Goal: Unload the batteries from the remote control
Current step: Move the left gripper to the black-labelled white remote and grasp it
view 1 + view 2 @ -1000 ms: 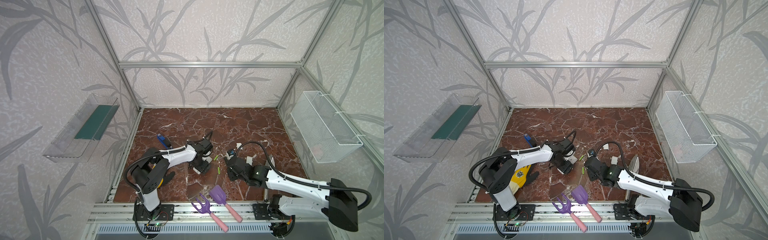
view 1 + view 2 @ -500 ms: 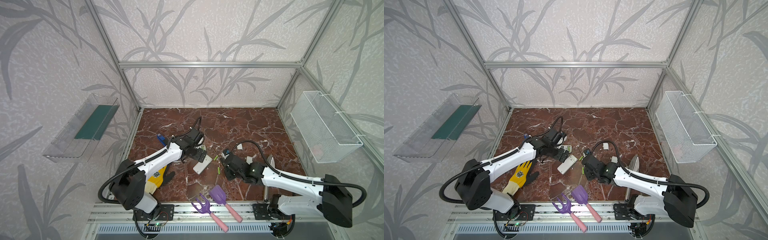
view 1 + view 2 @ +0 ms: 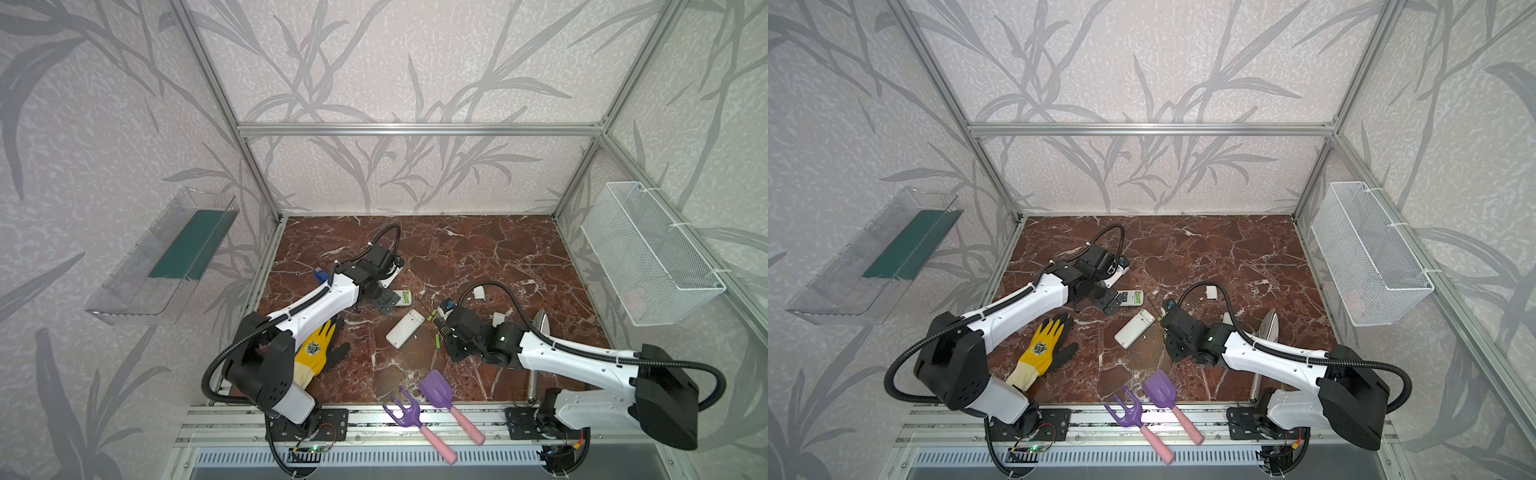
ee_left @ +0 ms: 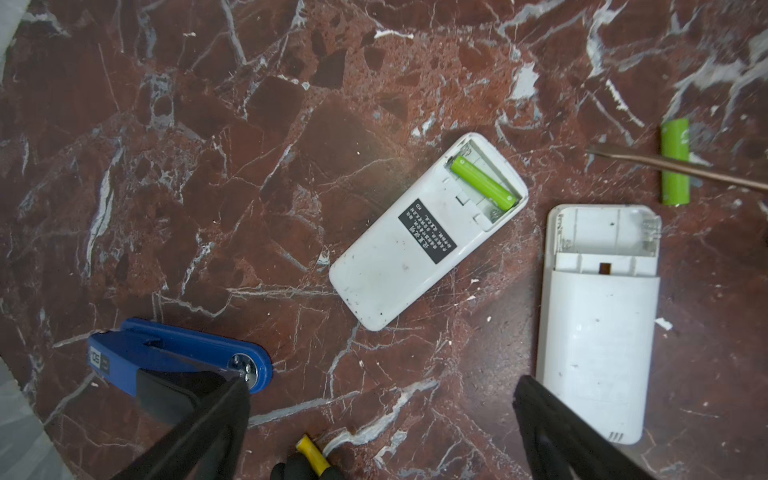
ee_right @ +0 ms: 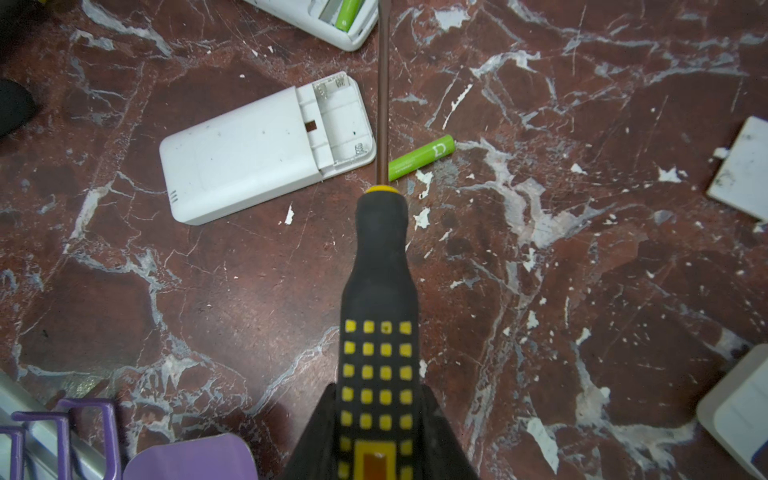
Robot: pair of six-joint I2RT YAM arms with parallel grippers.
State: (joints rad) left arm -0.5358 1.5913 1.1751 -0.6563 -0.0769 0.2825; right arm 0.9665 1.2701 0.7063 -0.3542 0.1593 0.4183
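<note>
Two white remotes lie backs up with their compartments uncovered. The smaller remote (image 4: 399, 257) (image 3: 402, 298) holds one lime-green battery (image 4: 484, 183). The larger remote (image 4: 598, 316) (image 3: 405, 329) has an empty compartment. One loose battery (image 5: 420, 158) (image 4: 675, 166) lies by its open end, under the screwdriver's shaft. Another green battery (image 3: 437, 341) lies near my right gripper. My left gripper (image 4: 380, 384) (image 3: 384, 300) hangs open above the floor beside the smaller remote, holding nothing. My right gripper (image 5: 378, 415) (image 3: 449, 336) is shut on the yellow-and-black screwdriver handle (image 5: 380, 291).
A blue stapler (image 4: 174, 357) lies by my left fingers. A yellow glove (image 3: 316, 353) lies front left; a purple rake (image 3: 405, 411) and shovel (image 3: 436, 388) at the front edge. White covers (image 3: 478, 292), a metal trowel (image 3: 541, 326), a wire basket (image 3: 648, 266), a clear shelf (image 3: 166, 266).
My left gripper has lifted off the larger remote and drawn back and left towards the smaller one. The larger remote now lies free. My right gripper has shifted slightly left with the screwdriver.
</note>
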